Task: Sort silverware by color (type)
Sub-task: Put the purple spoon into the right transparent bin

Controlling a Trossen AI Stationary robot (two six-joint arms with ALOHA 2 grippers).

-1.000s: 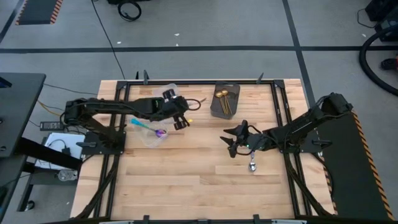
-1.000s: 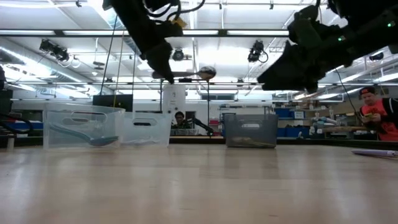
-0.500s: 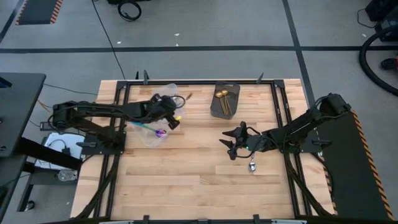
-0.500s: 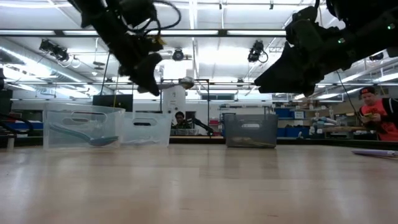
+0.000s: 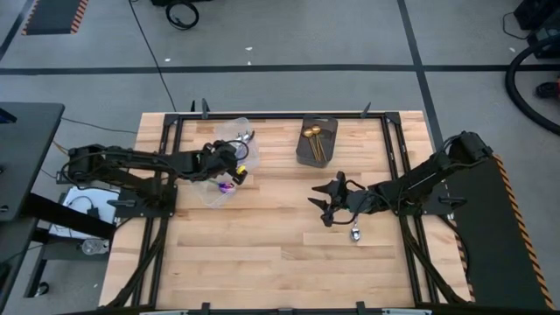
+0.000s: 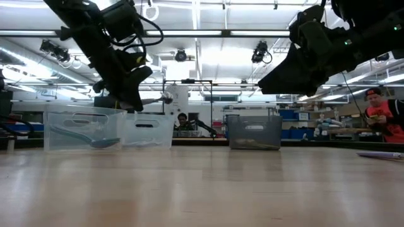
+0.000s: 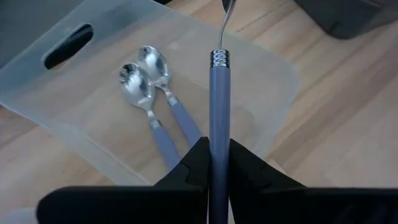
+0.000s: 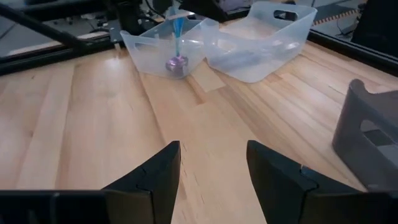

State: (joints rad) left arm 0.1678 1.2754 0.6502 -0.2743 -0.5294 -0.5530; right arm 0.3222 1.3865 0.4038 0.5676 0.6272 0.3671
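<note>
Leftward toward the upper-left tub (image 7: 273,74) went the left gripper (image 7: 211,163), pinching a lilac-handled spoon (image 7: 217,112) above two matching spoons (image 7: 146,81), presumably to drop it. Right gripper (image 8: 212,167) waits, spread.

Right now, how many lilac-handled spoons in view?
4: two lying side by side in the clear tub, at and, one held above it by the left claw, one on the table. Others may be hidden.

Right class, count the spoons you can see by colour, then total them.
Lilac-handled spoons: 4 (two in a clear tub, one in the left gripper, one on the table)
Teal-handled spoon: 1
Gold spoons: 2, as far as shows
Total: 7
</note>
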